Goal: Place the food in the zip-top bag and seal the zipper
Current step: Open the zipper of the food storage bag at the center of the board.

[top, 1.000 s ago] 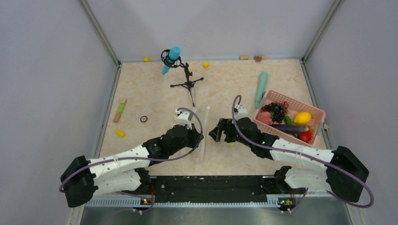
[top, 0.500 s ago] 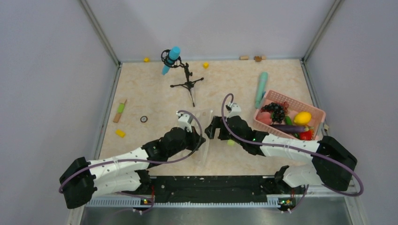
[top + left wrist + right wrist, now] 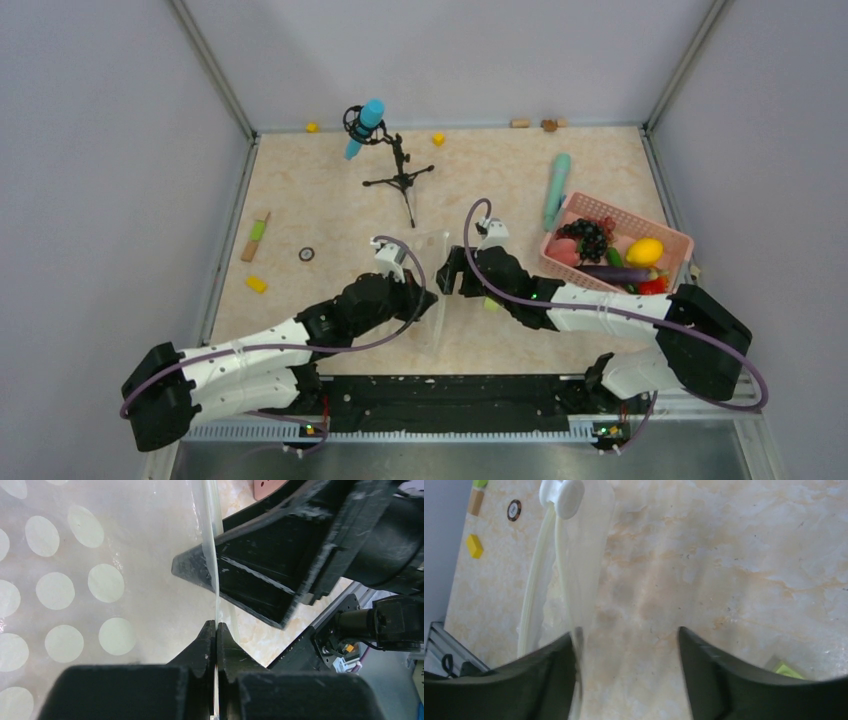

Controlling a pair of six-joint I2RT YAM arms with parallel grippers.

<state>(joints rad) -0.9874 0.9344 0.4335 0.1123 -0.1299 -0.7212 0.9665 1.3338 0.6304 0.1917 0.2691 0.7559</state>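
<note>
Left pincer (image 3: 216,626) clamps the zip-top bag (image 3: 75,580), right pincer (image 3: 627,634) gapes, over a marbled table (image 3: 749,555) within grey walls (image 3: 100,150).

Our two arms match: the white-shelled, black-jointed left arm (image 3: 250,350) and right arm (image 3: 612,316) carry small dark screw dots, and a purple cable (image 3: 421,268) loops at each wrist. Mid-frame, the black left tool (image 3: 216,630) and right tool (image 3: 626,645) have matte wedge fingers (image 3: 260,570), their edges scuffed pale.
</note>
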